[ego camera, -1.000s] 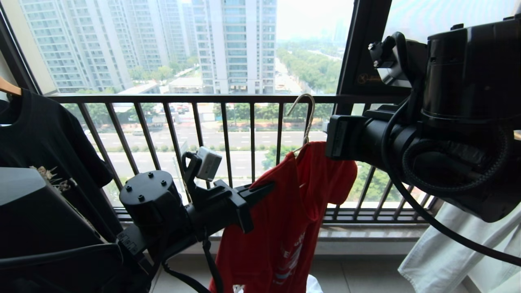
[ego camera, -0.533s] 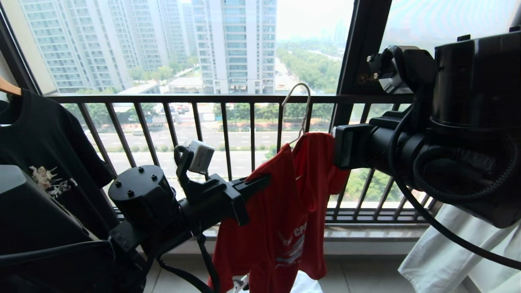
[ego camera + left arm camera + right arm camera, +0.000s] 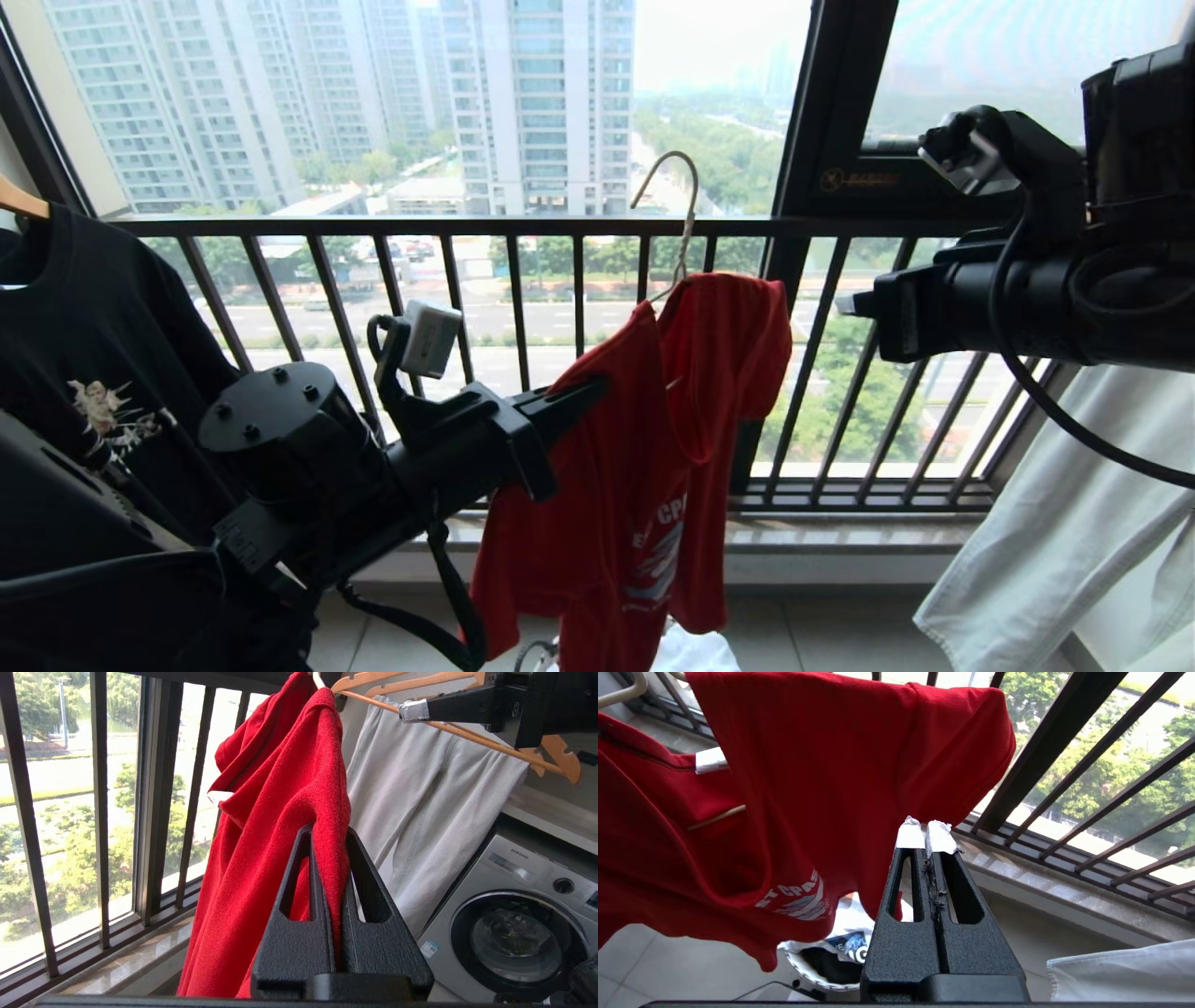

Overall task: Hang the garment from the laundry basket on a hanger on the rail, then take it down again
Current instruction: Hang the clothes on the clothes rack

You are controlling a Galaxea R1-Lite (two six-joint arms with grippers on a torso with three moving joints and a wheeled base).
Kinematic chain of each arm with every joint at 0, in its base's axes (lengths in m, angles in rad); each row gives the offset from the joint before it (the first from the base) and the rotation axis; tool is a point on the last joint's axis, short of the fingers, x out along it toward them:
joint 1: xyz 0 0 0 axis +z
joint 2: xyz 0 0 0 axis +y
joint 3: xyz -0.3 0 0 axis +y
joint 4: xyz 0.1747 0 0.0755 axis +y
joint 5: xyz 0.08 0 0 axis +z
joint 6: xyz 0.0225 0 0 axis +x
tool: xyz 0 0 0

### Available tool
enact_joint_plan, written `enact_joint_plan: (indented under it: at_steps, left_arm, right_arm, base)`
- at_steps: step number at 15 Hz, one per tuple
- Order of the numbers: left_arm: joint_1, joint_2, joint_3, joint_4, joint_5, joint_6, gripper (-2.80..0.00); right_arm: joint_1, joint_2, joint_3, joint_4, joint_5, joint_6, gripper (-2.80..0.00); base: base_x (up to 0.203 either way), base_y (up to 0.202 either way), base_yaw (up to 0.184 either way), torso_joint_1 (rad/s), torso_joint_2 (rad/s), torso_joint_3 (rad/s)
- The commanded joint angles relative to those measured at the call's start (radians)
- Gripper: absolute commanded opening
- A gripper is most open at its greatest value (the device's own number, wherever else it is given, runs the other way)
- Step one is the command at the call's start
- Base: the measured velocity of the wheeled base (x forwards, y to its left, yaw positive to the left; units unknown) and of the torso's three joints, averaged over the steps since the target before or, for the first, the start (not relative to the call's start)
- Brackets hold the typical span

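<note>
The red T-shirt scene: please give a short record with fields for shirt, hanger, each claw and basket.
shirt: red short-sleeved T-shirt with white lettering, draped on the hanger
hanger: thin white wire hanger, hook free in the air, on no rail
left claw: shut on the shirt's fabric
right claw: shut, empty, beside the shirt
basket: round white-rimmed laundry basket on the floor below

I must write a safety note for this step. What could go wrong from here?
1. Only the left gripper pinches the red T-shirt, at one shoulder; the right gripper is shut on nothing, so the shirt could slip off the hanger.
2. The shirt sits bunched and lopsided, so the hanger may tilt.
</note>
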Motion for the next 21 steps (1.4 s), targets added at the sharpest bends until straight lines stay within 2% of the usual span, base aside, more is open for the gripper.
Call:
enact_joint_plan:
  at_steps: [1, 4, 7, 9, 11, 12, 14, 17, 18, 19, 21]
  left_arm:
    - [0.0, -0.036, 0.009, -0.008, -0.003, -0.017, -2.8]
    - [-0.001, -0.055, 0.056, -0.008, -0.006, -0.017, -2.8]
    - [-0.008, -0.087, 0.092, -0.008, -0.013, -0.027, -2.8]
    - [-0.025, -0.112, 0.098, -0.008, -0.014, -0.045, -2.8]
    - [-0.044, -0.133, 0.104, -0.008, -0.015, -0.065, -2.8]
    - [-0.053, -0.147, 0.111, -0.008, -0.017, -0.075, -2.8]
    - [-0.071, -0.17, 0.12, -0.008, -0.02, -0.095, -2.8]
    - [-0.074, -0.181, 0.131, -0.008, -0.05, -0.11, -2.8]
    - [-0.074, -0.187, 0.134, -0.008, -0.051, -0.112, -2.8]
    - [-0.076, -0.188, 0.135, -0.008, -0.051, -0.115, -2.8]
    - [-0.081, -0.187, 0.139, -0.008, -0.053, -0.121, -2.8]
  right_arm:
    - [-0.148, 0.015, -0.066, 0.083, 0.231, -0.105, -2.8]
    - [-0.246, 0.048, -0.103, 0.111, 0.447, -0.269, -2.8]
    - [-0.348, 0.048, -0.101, 0.106, 0.697, -0.389, -2.8]
    - [-0.396, 0.048, -0.079, 0.106, 0.811, -0.473, -2.8]
    - [-0.419, 0.046, -0.073, 0.107, 0.926, -0.501, -2.8]
    - [-0.426, 0.048, -0.074, 0.107, 0.975, -0.511, -2.8]
    - [-0.427, 0.048, -0.074, 0.107, 1.022, -0.542, -2.8]
    - [-0.427, 0.038, -0.073, 0.107, 1.039, -0.546, -2.8]
    - [-0.427, 0.037, -0.072, 0.106, 1.047, -0.554, 0.0]
    - [-0.429, 0.037, -0.071, 0.108, 1.053, -0.584, 0.0]
    - [-0.427, 0.034, -0.075, 0.109, 1.055, -0.593, 0.0]
  base:
    - [0.0, 0.0, 0.0, 0.0, 0.0, 0.0]
    - [0.0, 0.0, 0.0, 0.0, 0.0, 0.0]
    - [0.0, 0.0, 0.0, 0.0, 0.0, 0.0]
    - [0.0, 0.0, 0.0, 0.0, 0.0, 0.0]
    - [0.0, 0.0, 0.0, 0.0, 0.0, 0.0]
    - [0.0, 0.0, 0.0, 0.0, 0.0, 0.0]
    - [0.0, 0.0, 0.0, 0.0, 0.0, 0.0]
    - [0.0, 0.0, 0.0, 0.0, 0.0, 0.0]
    - [0.0, 0.0, 0.0, 0.0, 0.0, 0.0]
    - [0.0, 0.0, 0.0, 0.0, 0.0, 0.0]
    - [0.0, 0.0, 0.0, 0.0, 0.0, 0.0]
